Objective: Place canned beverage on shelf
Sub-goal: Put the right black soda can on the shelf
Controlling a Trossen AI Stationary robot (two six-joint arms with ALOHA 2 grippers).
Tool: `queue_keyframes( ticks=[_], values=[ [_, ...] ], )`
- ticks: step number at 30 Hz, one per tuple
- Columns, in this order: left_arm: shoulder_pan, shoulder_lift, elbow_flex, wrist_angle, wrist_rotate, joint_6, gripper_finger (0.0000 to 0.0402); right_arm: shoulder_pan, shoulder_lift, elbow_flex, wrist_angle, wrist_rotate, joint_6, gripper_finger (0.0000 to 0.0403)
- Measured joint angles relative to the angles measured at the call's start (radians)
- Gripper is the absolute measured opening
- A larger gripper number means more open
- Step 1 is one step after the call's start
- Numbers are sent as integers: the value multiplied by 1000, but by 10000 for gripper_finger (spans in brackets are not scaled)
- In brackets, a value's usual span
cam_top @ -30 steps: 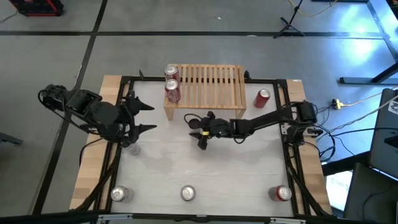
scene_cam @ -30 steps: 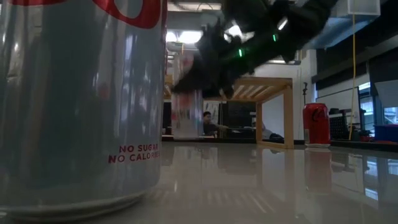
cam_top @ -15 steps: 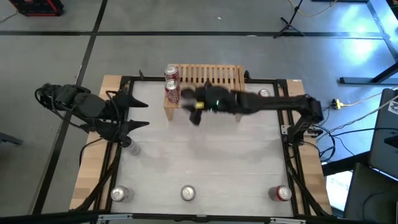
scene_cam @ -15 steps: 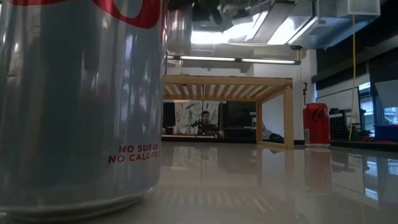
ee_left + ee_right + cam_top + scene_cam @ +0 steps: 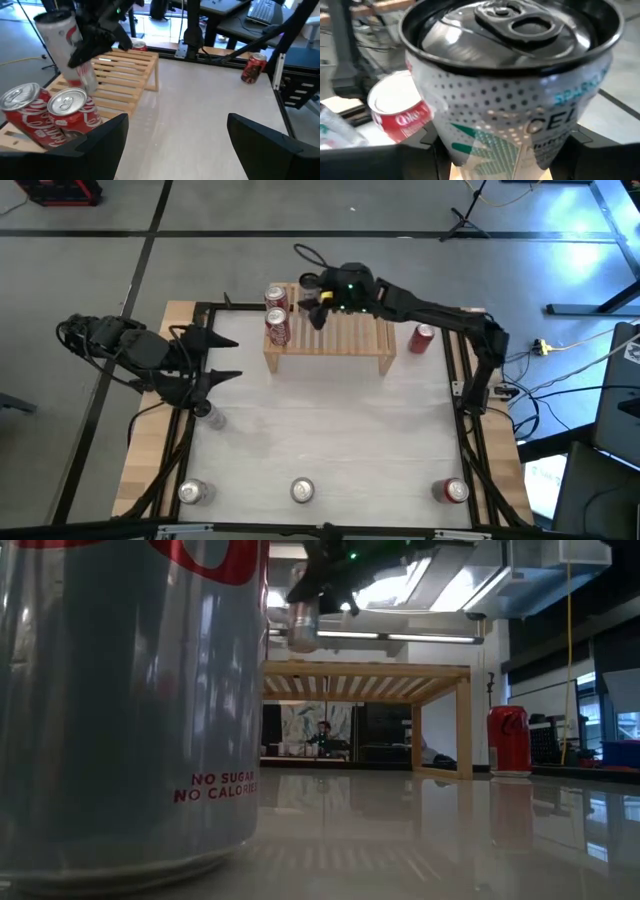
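The shelf is a low light-wood slatted rack at the table's far side. Two red cans stand on its left end. My right gripper is shut on a silver-white can above the shelf's slats, next to the red cans. The can also shows in the low view, above the shelf top, and fills the right wrist view. My left gripper is open and empty at the table's left edge. My right gripper pinches the silver-white can's side wall between its two fingers, about halfway down the can. The fingers come roughly level from the table's right side. The can stands nearly upright, top up, lifted clear above the slats.
A red can stands on the table right of the shelf. A silver can stands near my left gripper. Three more cans stand along the near edge; one looms large in the low view.
My right gripper has lifted the silver-white can off the table in front of the shelf and carried it up and toward the far edge, over the shelf's left part. My left gripper has drawn back a little toward the table's left edge.
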State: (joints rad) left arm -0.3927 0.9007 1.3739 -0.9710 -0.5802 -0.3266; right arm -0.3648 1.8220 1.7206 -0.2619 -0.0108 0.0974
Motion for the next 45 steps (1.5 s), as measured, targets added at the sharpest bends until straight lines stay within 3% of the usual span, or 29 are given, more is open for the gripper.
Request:
queue_keyframes(
  ticks=[4, 39, 45],
  values=[
    [0, 0, 0, 0, -13, 2, 328, -8, 55, -2, 63, -53, 0, 215],
    [0, 0, 0, 1, -74, 23, 328, 5, 107, 0, 45, -70, -77, 217],
    [0, 0, 0, 1, -73, 23, 328, 5, 107, 0, 46, -45, -77, 256]
  ],
)
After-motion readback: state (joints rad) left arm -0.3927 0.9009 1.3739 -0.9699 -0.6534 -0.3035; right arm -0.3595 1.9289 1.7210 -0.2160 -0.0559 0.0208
